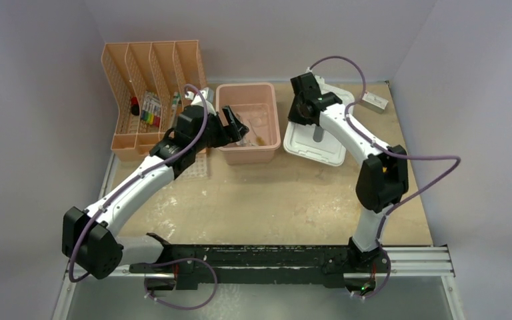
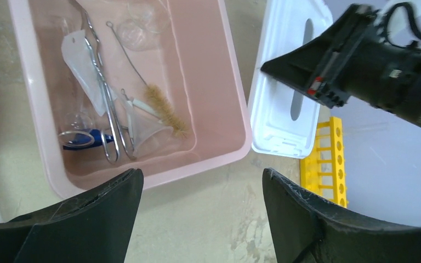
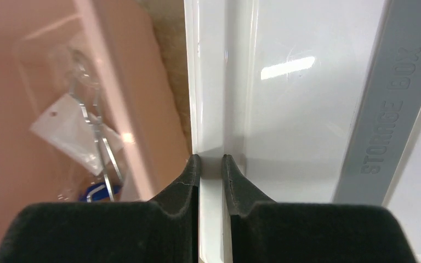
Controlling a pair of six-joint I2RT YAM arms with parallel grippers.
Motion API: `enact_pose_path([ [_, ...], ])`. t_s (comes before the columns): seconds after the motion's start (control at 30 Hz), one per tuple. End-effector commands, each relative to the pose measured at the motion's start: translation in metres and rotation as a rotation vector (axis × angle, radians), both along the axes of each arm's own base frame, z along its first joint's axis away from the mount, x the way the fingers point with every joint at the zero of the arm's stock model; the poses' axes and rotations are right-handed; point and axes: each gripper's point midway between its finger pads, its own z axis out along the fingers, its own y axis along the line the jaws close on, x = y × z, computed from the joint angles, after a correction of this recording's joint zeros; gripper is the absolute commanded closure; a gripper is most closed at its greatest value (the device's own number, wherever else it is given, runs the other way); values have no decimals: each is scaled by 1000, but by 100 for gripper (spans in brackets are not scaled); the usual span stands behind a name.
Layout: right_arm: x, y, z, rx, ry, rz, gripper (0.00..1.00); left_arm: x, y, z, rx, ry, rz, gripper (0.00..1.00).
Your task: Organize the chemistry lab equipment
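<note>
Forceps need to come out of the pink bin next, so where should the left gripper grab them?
Probably mid-shaft on the forceps, left gripper coming straight down, closing across them: they lie flat on the pink bin floor, loops crowded by the funnel.

"STORAGE BOX" on white lid (image 3: 296,109)
</note>
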Motion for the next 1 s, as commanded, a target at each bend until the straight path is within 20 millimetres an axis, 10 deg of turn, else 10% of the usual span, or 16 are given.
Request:
enact_pose_path([
  [0.0, 0, -1, 48, 40, -120, 42, 100, 2, -20, 21, -109, -25, -51, 21],
  [0.4, -21, 26, 133, 217, -261, 201, 100, 13, -81, 33, -267, -6, -190, 25],
  [0.97, -33, 62, 161, 446, -273, 291, 100, 23, -122, 40, -414, 37, -276, 43],
])
